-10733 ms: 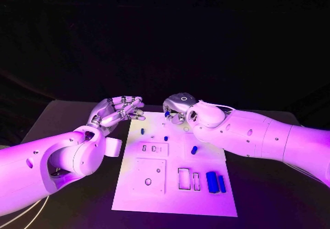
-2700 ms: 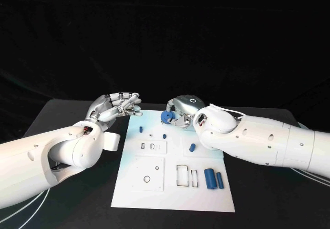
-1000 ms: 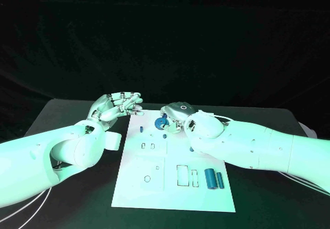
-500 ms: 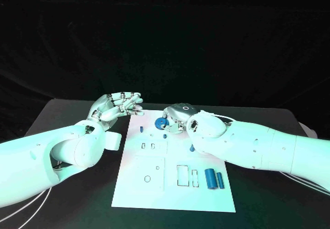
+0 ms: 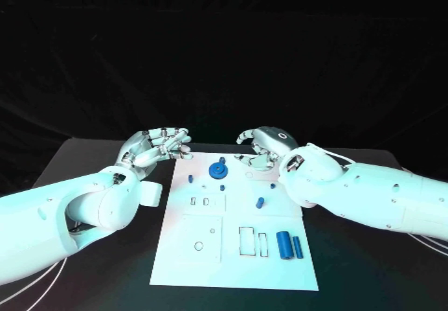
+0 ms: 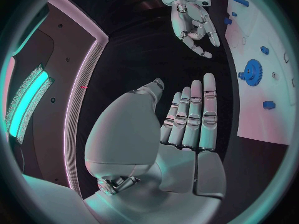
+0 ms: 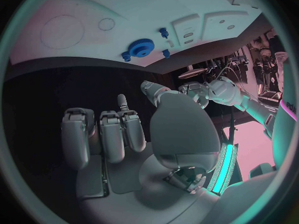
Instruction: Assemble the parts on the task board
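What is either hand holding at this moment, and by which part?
Nothing is held. The right hand is empty above the board's far edge, apart from the blue gear, which sits on the task board. The left hand is empty too.

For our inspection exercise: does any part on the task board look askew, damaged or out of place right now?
Nothing stands out. The blue gear sits flat on the task board, small parts lie apart, and both hands are off the board.
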